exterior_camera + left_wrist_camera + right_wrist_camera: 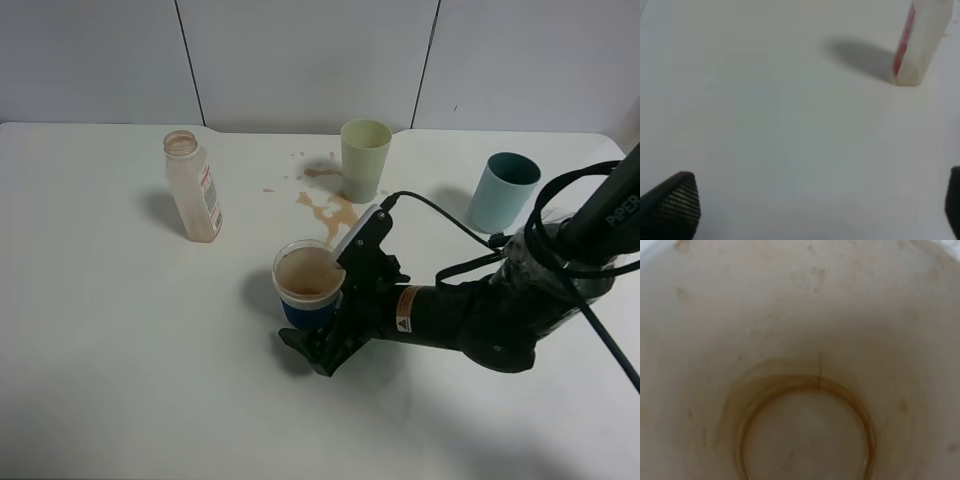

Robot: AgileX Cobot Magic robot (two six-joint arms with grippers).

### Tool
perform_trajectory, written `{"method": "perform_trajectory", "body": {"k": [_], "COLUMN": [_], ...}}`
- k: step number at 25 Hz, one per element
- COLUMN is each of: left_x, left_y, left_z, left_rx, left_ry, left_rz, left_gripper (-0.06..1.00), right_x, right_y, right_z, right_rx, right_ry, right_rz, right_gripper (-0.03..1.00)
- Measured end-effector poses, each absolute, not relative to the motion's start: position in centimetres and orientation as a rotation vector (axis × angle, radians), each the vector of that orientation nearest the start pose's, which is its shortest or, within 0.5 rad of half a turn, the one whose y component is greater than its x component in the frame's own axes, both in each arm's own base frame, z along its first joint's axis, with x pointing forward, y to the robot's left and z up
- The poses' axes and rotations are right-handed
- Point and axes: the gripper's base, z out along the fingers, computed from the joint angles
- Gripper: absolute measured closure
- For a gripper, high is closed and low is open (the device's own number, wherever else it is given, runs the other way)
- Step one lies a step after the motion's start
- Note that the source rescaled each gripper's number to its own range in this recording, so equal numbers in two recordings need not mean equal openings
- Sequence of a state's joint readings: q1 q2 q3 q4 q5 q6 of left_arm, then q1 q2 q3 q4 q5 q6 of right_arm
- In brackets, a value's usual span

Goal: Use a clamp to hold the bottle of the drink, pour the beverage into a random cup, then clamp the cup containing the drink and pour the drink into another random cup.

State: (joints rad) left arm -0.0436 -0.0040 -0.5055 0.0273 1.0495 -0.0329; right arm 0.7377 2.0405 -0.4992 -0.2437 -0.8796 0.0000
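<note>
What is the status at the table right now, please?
Left gripper open over bare table. Right gripper around blue-banded cup, grip unclear. Cup nearly drained, bottle upright, brown spill by yellow-green cup.

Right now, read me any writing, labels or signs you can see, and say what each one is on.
"PIPER", partly cut off: white letters on the right arm.
Orange and white sticker on the right arm's wrist: too small to read.
Red and white label on the bottle: print too small; blurred in the left wrist view.
</note>
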Motion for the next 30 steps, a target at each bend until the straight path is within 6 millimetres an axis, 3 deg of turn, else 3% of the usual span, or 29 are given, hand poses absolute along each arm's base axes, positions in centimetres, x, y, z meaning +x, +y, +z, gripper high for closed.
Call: {"method": "perform_trajectory", "body": {"k": [3,10,11,16,20,25,30], "left_x": [-0.6,-0.6,-0.6,-0.6,-0.6,-0.6,-0.6], "left_y": [0.2,0.2,0.2,0.2,0.2,0.2,0.2], "left_z": [28.0,28.0,28.0,28.0,28.0,28.0,28.0], "left_rx": [0.010,0.010,0.010,0.010,0.010,0.010,0.010], "left_ry": [2.023,2.023,2.023,2.023,2.023,2.023,2.023], "left_rz": [-0.016,-0.016,-0.016,-0.016,-0.016,-0.016,-0.016], "left_gripper": [-0.06,-0.06,-0.06,-0.06,-0.06,-0.06,-0.06], "right_x": [20.2,20.0,20.0,18.9,17.8,16.5,16.5], "right_y": [20.5,19.7,19.7,18.3,17.0,15.3,11.6], "right_z": [6.8,12.5,12.5,18.4,21.9,24.7,26.7], "right_rx": [-1.039,-0.933,-0.933,-0.881,-0.851,-0.849,-0.725], "right_ry": [1.951,2.007,2.007,1.929,1.853,1.803,1.821], "right_rz": [0.529,0.522,0.522,0.499,0.486,0.438,0.316], "right_gripper": [0.02,0.02,0.02,0.02,0.02,0.02,0.02]}}
